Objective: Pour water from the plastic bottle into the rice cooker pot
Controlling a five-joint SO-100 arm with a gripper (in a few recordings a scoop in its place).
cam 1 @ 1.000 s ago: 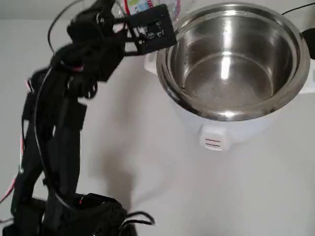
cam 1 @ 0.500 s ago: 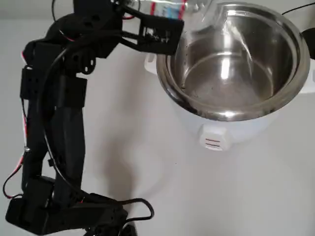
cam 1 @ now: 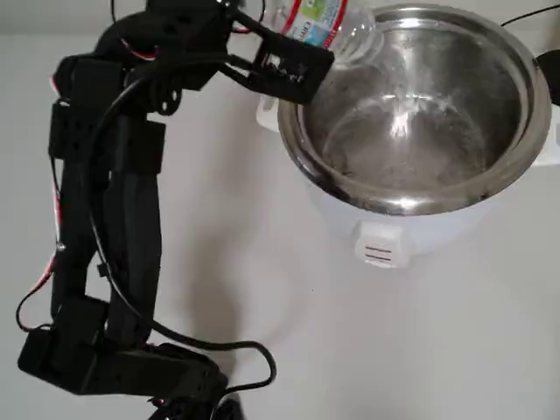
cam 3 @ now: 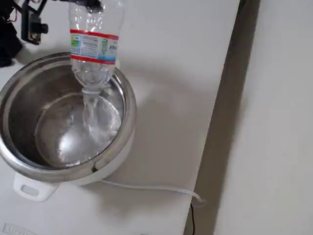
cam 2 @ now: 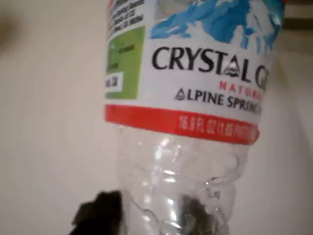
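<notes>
The plastic bottle (cam 3: 93, 44) hangs nearly upside down, mouth over the rice cooker pot (cam 3: 128, 107). A thin stream of water (cam 3: 90, 110) falls from its mouth onto the steel bottom. From overhead, the bottle (cam 1: 317, 22) leans over the pot's (cam 1: 402, 203) far left rim, and the water (cam 1: 394, 131) inside looks rippled. My gripper (cam 1: 280, 35) is shut on the bottle's base end, seen at the top edge of the fixed view (cam 3: 87, 4). The wrist view has the bottle's label (cam 2: 195, 73) close up, with a dark fingertip (cam 2: 98, 215) at the bottom.
The white cooker body has a front switch (cam 1: 378, 254) and a side handle (cam 3: 29, 188). A white cord (cam 3: 151, 187) runs from it toward the table's right edge (cam 3: 220, 122). A black cable (cam 1: 525, 13) lies at the top right. My black arm (cam 1: 105, 219) fills the left side.
My gripper swung right and tipped the bottle further, so its neck now reaches over the pot rim. The pot's bottom has gone from smooth to rippled with water.
</notes>
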